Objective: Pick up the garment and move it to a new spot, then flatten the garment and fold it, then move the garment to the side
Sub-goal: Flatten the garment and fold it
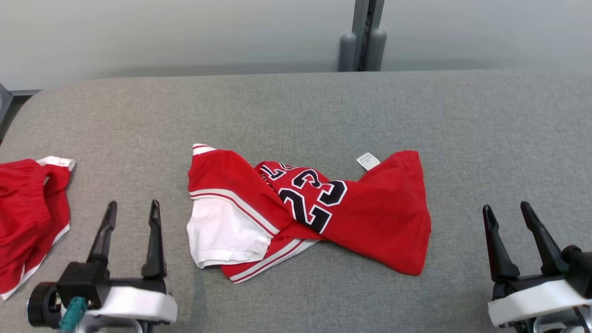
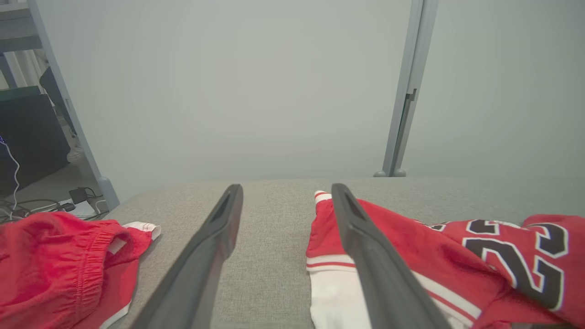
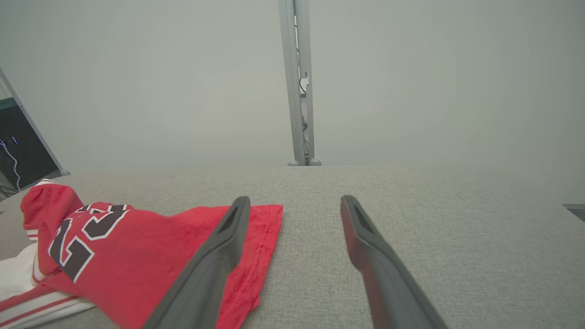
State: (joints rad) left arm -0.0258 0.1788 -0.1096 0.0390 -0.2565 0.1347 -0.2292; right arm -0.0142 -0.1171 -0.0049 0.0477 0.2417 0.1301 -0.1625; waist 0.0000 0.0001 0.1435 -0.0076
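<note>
- jersey [image 1: 314,212] lies twisted mid-table [image 1: 296,106], touched by neither gripper.
- left gripper [image 1: 132,203] at 7 o'clock, right gripper [image 1: 505,206] at 5 o'clock: both jaws spread, empty.
- risk: pinching one layer could lock in the twist; the left arm may snag the shorts [image 1: 27,217] at 9 o'clock.

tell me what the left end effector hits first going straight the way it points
Probably nothing: the left end effector points along bare grey tabletop, between the red shorts and the jersey; depth is unclear.
</note>
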